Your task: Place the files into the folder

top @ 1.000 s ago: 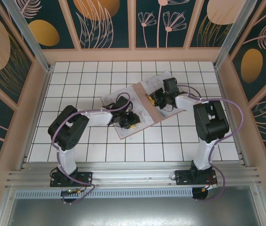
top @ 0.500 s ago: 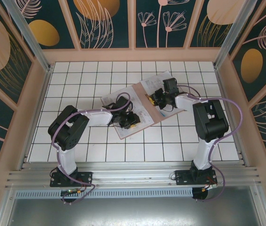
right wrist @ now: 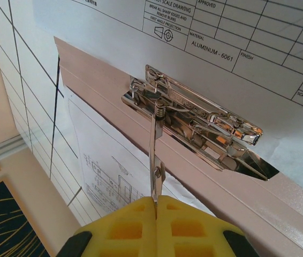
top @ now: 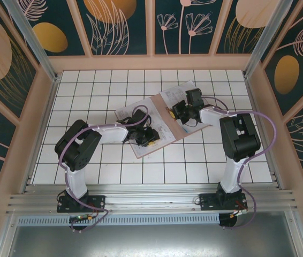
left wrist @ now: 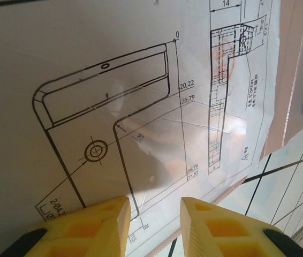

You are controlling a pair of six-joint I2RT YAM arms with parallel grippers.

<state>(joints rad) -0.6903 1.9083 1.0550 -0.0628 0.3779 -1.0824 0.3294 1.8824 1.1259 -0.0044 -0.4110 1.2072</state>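
Tiled table (top: 141,167), right gripper (right wrist: 156,201) pinching clip lever (right wrist: 152,144), left gripper (left wrist: 154,208) spread (files (top: 123,114) half-hidden).

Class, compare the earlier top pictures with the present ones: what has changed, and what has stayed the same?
The right pincer has closed on the clip lever. The left pincer, open over the sheets, and the folder stayed put.

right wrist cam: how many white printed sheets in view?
2. One white printed sheet with a title block lies beyond the pinkish-brown card folder and its silver metal clip; one with line drawings on the near side. More may be hidden underneath.
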